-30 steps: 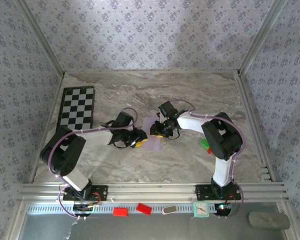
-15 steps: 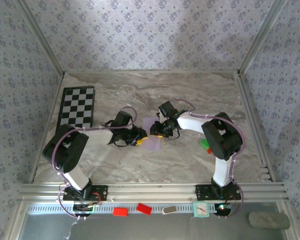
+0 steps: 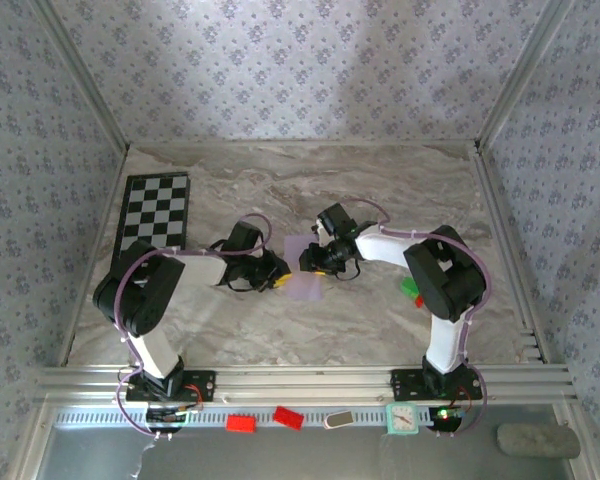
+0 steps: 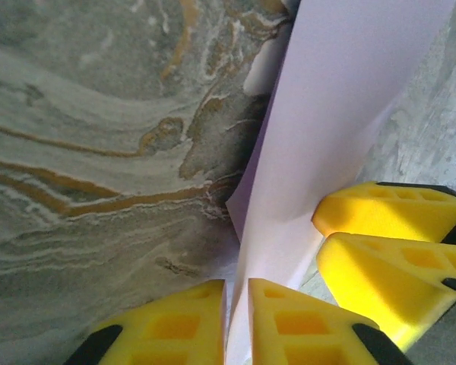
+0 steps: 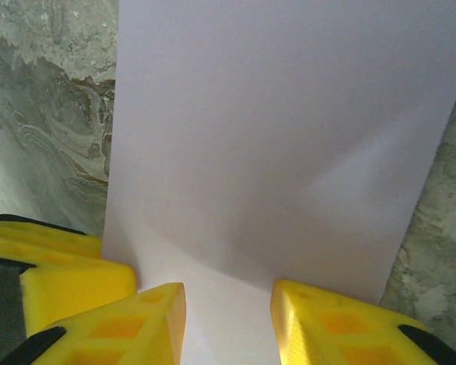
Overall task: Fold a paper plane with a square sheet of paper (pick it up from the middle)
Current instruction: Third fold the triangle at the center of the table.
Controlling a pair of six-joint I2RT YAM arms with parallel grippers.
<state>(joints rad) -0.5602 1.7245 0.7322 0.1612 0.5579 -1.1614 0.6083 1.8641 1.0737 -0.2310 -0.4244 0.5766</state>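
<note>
One plain, pale lilac paper sheet [image 5: 273, 137]

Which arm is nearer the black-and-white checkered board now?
Left. The left arm sits just right of the black-and-white checkered board, jaws at the pale lilac paper sheet's left edge; the right arm comes in from the sheet's right side, farther away.
</note>
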